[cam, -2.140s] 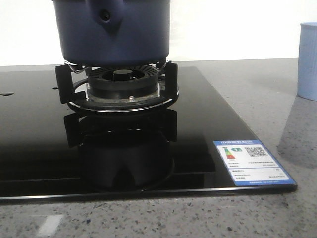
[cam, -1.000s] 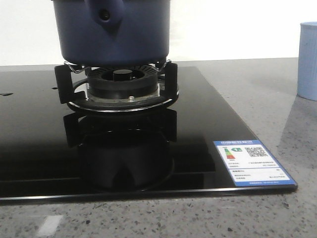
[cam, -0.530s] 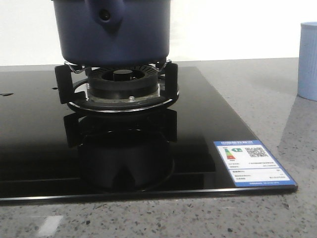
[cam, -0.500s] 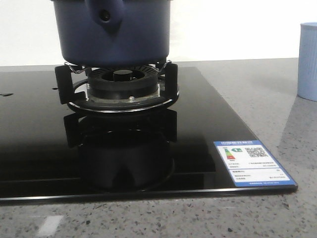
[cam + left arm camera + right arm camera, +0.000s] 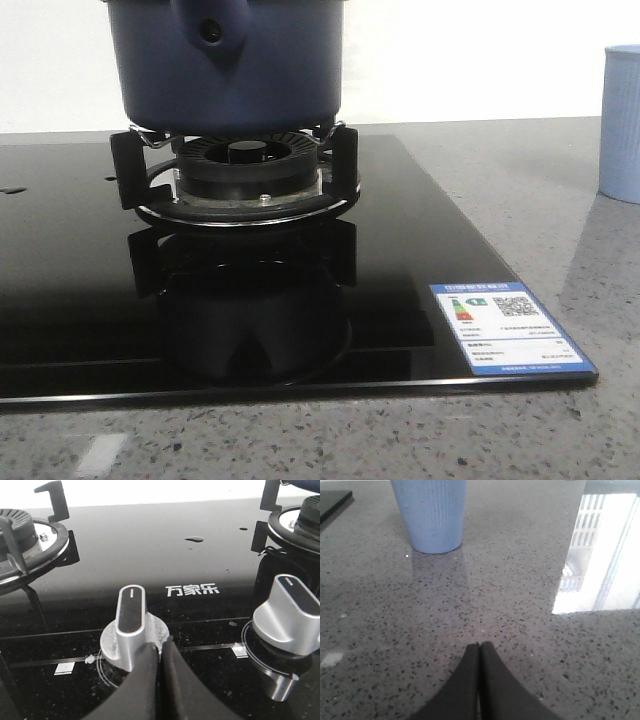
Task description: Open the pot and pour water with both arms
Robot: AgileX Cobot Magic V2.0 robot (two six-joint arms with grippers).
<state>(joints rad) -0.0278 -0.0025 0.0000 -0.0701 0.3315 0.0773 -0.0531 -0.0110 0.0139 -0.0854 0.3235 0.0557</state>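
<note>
The navy-blue pot (image 5: pixel 230 65) stands on the black burner grate (image 5: pixel 240 175) of the glass hob, its handle mount with a dark round hole facing the front camera; its top is cut off by the frame. My left gripper (image 5: pixel 159 642) is shut and empty, low over the hob's front strip, its tips just before a silver knob (image 5: pixel 131 622). My right gripper (image 5: pixel 479 646) is shut and empty over the grey speckled counter, a good way short of the pale blue ribbed cup (image 5: pixel 431 512). Neither gripper shows in the front view.
A second silver knob (image 5: pixel 287 612) sits beside the first. The cup also shows at the right edge of the front view (image 5: pixel 622 120). The hob (image 5: pixel 420 240) carries a label sticker (image 5: pixel 505 328) at its near right corner. A second burner (image 5: pixel 25 540) lies in the left wrist view.
</note>
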